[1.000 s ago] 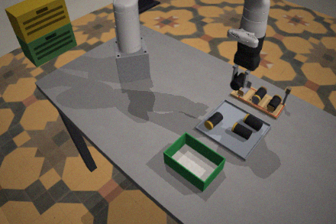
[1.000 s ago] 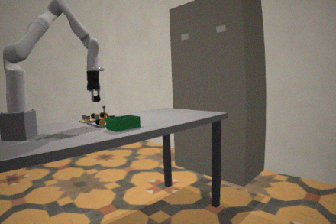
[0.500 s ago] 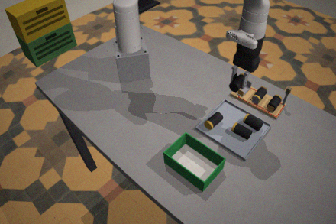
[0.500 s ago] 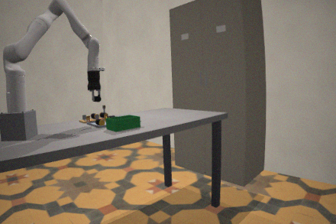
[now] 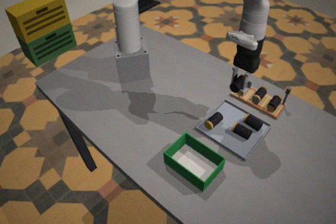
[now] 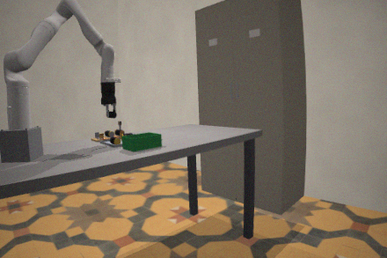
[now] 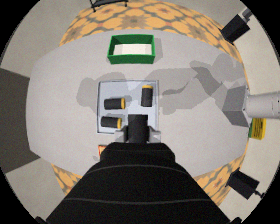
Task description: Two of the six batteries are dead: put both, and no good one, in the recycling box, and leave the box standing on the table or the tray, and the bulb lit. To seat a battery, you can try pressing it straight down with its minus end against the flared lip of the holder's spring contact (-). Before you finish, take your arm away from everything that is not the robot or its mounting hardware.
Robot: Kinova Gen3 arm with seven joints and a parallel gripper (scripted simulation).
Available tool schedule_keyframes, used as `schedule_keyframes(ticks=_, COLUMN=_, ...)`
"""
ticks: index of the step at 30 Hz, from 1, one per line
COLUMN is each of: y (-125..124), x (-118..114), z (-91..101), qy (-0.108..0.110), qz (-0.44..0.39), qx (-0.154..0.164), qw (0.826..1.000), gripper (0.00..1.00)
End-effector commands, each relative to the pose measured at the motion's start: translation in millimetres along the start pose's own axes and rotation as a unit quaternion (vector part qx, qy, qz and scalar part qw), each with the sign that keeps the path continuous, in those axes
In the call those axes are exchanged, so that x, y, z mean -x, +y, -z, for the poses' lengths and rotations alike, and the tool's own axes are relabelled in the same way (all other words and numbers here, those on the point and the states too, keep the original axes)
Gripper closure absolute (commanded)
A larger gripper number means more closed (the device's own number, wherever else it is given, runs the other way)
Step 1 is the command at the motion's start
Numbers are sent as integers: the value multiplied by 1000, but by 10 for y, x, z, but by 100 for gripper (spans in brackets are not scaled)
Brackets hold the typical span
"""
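My gripper is shut on a black battery and holds it lying level high above the table, on the tray side of the empty left end of the wooden holder. Two batteries sit in the holder. The small bulb post at its right end looks dark. Three black batteries with yellow ends lie on the grey tray. The green recycling box stands upright on the table in front of the tray, with nothing in it.
The arm's grey base block stands at the back of the table. Yellow and green crates sit on the floor to the left. A tall grey cabinet stands beyond the table's end.
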State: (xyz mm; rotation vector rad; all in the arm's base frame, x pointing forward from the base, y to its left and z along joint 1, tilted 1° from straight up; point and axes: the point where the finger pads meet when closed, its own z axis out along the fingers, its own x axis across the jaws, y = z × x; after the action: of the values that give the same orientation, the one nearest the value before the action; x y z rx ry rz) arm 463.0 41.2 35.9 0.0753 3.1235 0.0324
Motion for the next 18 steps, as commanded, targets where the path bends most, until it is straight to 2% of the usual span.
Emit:
schedule_keyframes(ticks=1, y=-13, x=-10, z=-28, qy=2, qz=-1, qx=-1, qw=1000, gripper=43)
schedule_keyframes(ticks=12, y=-14, x=-12, z=-724, qy=2, qz=-1, qx=-1, qw=1000, gripper=43)
schedule_keyframes(ticks=18, y=-14, x=-13, z=-808, qy=2, qz=-1, qx=-1, qw=1000, gripper=43)
